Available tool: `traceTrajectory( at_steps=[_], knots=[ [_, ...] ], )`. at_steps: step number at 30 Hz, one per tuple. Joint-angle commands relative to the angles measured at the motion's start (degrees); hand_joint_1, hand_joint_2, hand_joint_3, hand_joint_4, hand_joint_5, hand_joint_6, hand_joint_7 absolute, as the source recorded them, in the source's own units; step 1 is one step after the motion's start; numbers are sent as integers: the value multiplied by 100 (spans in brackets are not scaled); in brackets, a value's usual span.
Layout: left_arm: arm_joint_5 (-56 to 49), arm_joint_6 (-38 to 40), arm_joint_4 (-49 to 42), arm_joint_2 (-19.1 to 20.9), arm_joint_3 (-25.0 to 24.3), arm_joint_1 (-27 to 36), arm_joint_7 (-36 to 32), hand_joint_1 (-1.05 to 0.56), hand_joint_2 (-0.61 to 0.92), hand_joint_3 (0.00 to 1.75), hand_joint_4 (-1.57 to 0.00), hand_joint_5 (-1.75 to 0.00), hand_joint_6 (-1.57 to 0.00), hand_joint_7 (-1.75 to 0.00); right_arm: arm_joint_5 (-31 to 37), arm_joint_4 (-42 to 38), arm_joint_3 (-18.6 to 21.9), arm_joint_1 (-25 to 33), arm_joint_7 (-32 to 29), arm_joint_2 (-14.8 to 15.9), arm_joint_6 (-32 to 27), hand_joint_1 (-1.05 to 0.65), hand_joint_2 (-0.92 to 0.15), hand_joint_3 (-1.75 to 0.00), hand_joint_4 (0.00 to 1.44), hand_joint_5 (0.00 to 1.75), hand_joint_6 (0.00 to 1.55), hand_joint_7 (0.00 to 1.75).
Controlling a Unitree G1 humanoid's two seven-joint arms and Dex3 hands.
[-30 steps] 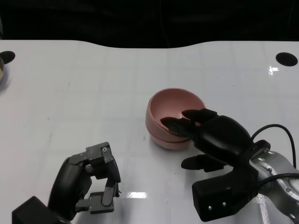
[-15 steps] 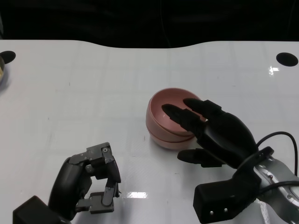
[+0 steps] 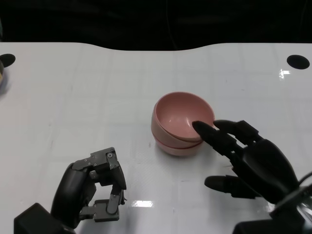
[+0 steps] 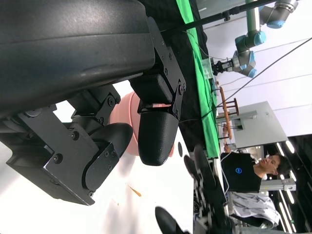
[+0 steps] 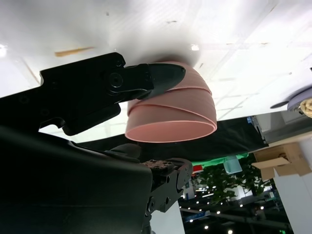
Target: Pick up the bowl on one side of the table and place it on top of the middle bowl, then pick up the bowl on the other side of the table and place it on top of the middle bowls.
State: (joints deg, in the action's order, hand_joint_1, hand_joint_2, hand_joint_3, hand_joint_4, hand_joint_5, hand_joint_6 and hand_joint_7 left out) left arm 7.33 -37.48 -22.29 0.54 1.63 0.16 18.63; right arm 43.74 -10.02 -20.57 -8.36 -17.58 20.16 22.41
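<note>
Three pink plastic bowls (image 3: 181, 123) sit nested one inside another, and from the head camera you find them about midway across the glossy white desk (image 3: 87, 92). The upper bowl tilts a little in the lower ones. Your black right hand (image 3: 253, 158) lies just beside the stack toward the desk's front right corner, fingers spread and holding nothing; the foremost fingertips (image 3: 201, 127) reach the rim on the near right side, and you cannot tell from here whether they touch it. Your black and grey left hand (image 3: 92, 190) rests near the front left corner, well apart from the bowls, its fingers curled in on nothing. At the left edge you see a sliver of another dish (image 3: 2, 73), and a dark round hole (image 3: 299, 61) marks the far right corner.

From the left wrist camera you see the left hand's curled fingers (image 4: 156, 131) filling the frame, with the pink stack (image 4: 122, 124) partly showing behind them. A person in a dark shirt (image 4: 243, 170) stands beyond the desk.

From the right wrist camera you see the stacked bowls (image 5: 175, 109) close up, one rim line above another, with a right fingertip (image 5: 163, 75) against the outer wall.
</note>
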Motion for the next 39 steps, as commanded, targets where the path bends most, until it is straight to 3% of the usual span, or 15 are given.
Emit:
traceTrajectory(
  at_steps=[1, 6, 8, 12, 15, 16, 22, 26, 31, 39],
  knots=[
    [16, -83, -67, 59, -80, -46, -22, 0, 34, 152, -95, -175, -86, -156, -205, 192, 196, 322, -198, 117, 276, -54, -92, -17, 12, 61, 33, 12],
    [17, -34, -37, 63, -77, -38, -20, -1, 34, 151, -94, -175, -86, -157, -745, 223, 460, 721, -418, -68, 850, -39, -92, -9, 32, 73, 58, 21],
    [23, -31, -35, 66, -79, -42, -11, -1, 34, 151, -94, -175, -86, -157, -869, 245, 548, 867, -529, -101, 1099, -29, -92, -8, 39, 85, 68, 24],
    [-2, -68, -64, 61, -93, -54, -36, -1, 33, 153, -95, -175, -87, -157, -1036, 157, 782, 1069, -794, -132, 1658, -14, -90, -18, 67, 113, 94, 40],
    [43, -28, -42, 76, -104, -39, 2, 0, 32, 154, -95, -175, -87, -157, -1155, -60, 911, 1117, -952, -180, 2107, -4, -47, -97, 85, 122, 99, 70],
    [48, -22, -38, 82, -108, -35, 8, 0, 32, 154, -95, -175, -87, -157, -1157, -124, 939, 1116, -984, -196, 2210, -1, -40, -108, 88, 124, 100, 75],
    [14, -53, -61, 142, -141, -35, 3, 0, 33, 152, -95, -175, -86, -158, -1359, -643, 1055, 1126, -992, -312, 2738, 12, -24, -137, 94, 147, 103, 95],
    [122, -85, -143, 200, -163, -72, 152, 1, 34, 152, -94, -175, -85, -158, -1881, -1025, 1055, 1115, -741, -416, 3063, 15, -17, -161, 91, 162, 94, 122],
    [319, -157, -285, 191, -212, -149, 337, -1, 33, 154, -91, -174, -84, -154, -2307, -1272, 1112, 1047, -356, -536, 3233, 12, -15, -164, 88, 165, 90, 130],
    [457, -336, -634, 178, -274, -289, 611, -5, 30, 151, -88, -171, -83, -152, -2264, -1497, 1303, 965, -199, -688, 3407, 13, -13, -159, 89, 161, 92, 128]
  ],
)
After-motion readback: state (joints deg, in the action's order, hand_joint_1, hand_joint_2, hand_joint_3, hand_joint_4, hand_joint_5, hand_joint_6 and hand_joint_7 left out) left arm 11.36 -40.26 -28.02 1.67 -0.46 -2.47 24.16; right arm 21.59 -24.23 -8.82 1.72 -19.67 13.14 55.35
